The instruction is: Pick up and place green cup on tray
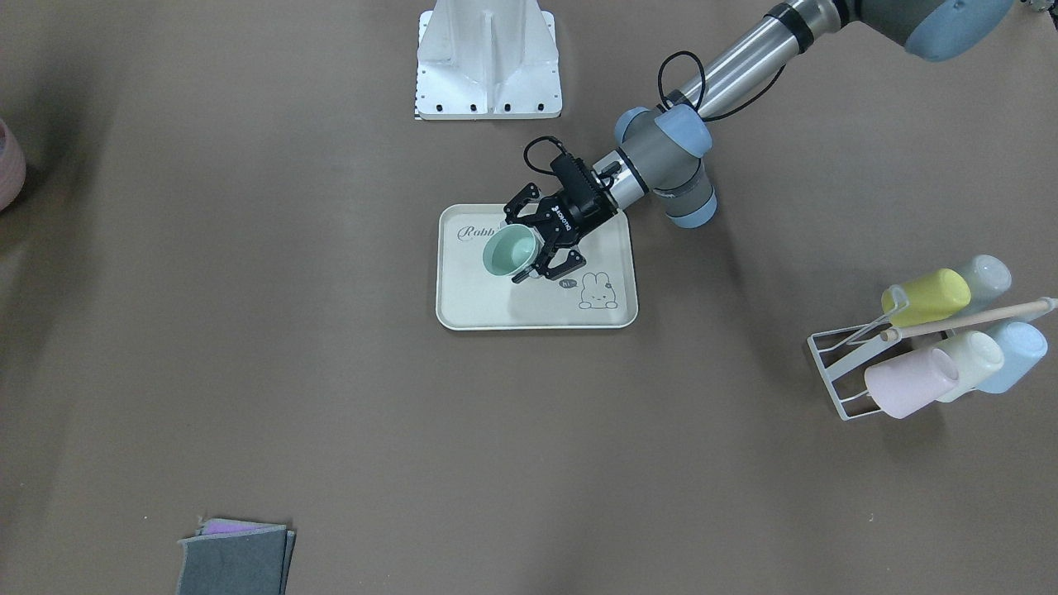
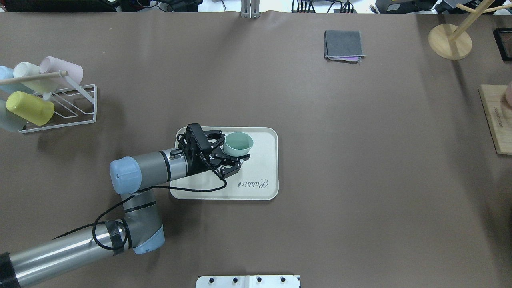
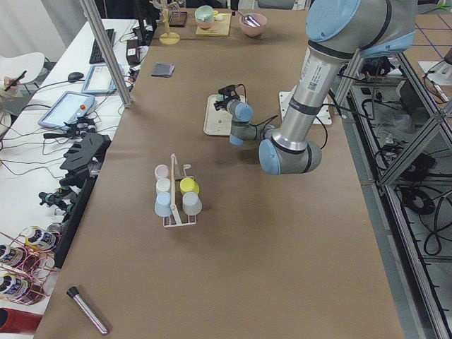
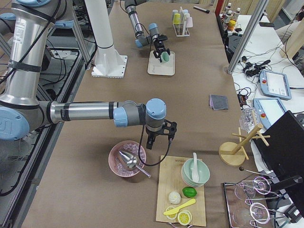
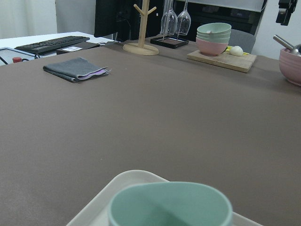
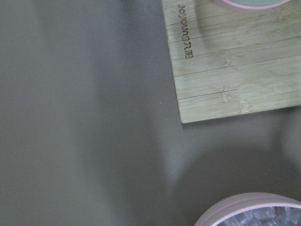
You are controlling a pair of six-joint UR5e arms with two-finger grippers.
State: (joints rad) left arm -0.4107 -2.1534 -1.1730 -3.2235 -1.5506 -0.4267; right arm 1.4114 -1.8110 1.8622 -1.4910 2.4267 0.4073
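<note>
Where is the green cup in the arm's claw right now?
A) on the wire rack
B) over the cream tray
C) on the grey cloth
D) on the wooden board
B: the green cup, between the fingers of the left gripper, lies inside the rim of the tray in both table views.

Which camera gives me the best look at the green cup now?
Exterior front-facing: the green cup shows its whole mouth, held in the left gripper's jaws over the tray. Overhead comes close; left wrist catches only its rim; side views show it tiny; right wrist nothing.
</note>
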